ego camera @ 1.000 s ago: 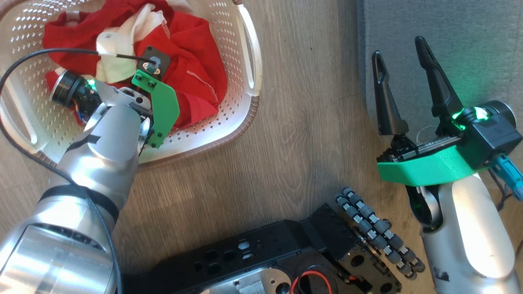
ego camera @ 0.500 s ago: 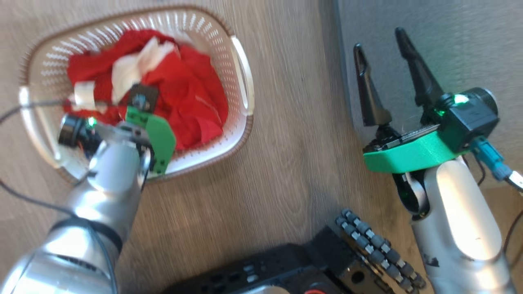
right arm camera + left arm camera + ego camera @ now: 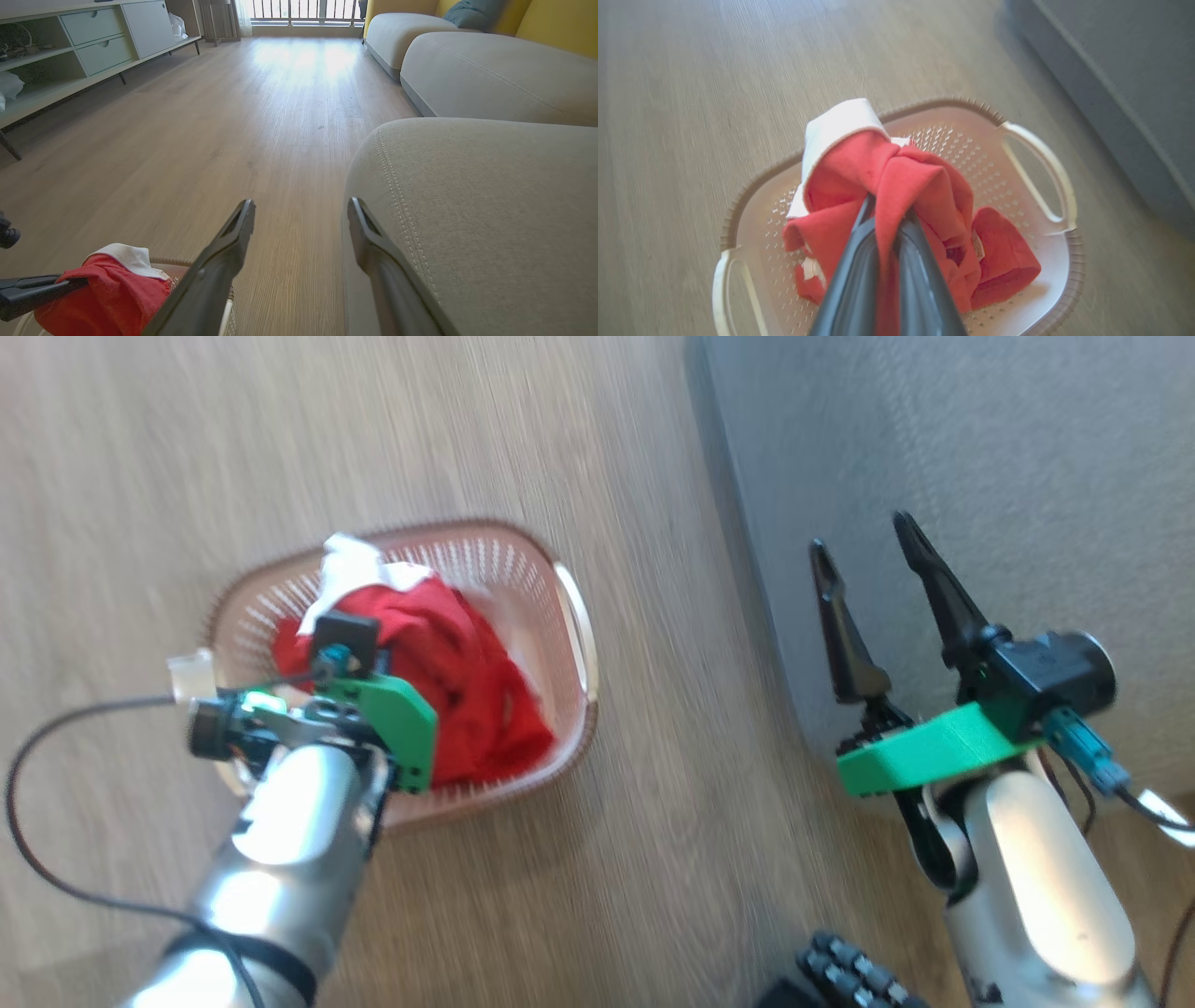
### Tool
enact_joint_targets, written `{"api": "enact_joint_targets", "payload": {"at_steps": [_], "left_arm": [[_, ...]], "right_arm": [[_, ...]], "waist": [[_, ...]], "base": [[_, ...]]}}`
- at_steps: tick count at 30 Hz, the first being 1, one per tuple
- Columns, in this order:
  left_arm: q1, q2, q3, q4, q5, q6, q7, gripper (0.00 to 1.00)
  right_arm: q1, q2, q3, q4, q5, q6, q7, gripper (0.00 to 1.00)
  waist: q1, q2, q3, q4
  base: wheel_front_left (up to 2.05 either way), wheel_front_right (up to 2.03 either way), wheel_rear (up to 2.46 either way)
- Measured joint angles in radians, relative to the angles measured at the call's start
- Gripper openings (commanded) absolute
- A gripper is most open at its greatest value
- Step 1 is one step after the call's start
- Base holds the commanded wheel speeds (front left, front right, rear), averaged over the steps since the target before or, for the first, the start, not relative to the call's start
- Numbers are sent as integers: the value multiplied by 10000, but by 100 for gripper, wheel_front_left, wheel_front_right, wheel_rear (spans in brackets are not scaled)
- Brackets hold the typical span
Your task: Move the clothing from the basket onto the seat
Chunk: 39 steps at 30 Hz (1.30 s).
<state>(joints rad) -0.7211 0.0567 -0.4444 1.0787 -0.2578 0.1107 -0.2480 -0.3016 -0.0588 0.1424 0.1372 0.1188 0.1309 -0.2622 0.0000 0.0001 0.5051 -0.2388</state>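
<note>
Up comes the left claw [image 3: 887, 211], and the clothing [image 3: 924, 182] rises with it, now bunched and hanging above the basket [image 3: 971, 149] instead of lying spread; the head camera pulls back too.

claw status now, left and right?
Left claw: shut on the clothing, above the basket.
Right claw: open, empty, at the edge of the seat.

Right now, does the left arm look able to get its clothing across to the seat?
Probably yes: the left gripper is shut on the clothing over the basket, with bare floor between it and the seat. The open right gripper at the seat's edge may crowd it.
</note>
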Motion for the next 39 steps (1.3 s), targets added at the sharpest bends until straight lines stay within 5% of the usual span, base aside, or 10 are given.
{"api": "enact_joint_targets", "payload": {"at_steps": [19,39], "left_arm": [[3995,-144,2462,-7446,382,-128,-12,0],[4260,-150,2061,-11913,-86,-138,-42,0]], "right_arm": [[1771,21,-872,345,366,0,12,100],[2374,52,-826,-556,1507,0,13,100]], "waist": [[-1,0,-3740,627],[-1,-1,-4714,883]], "base": [[0,0,0],[0,0,0]]}}
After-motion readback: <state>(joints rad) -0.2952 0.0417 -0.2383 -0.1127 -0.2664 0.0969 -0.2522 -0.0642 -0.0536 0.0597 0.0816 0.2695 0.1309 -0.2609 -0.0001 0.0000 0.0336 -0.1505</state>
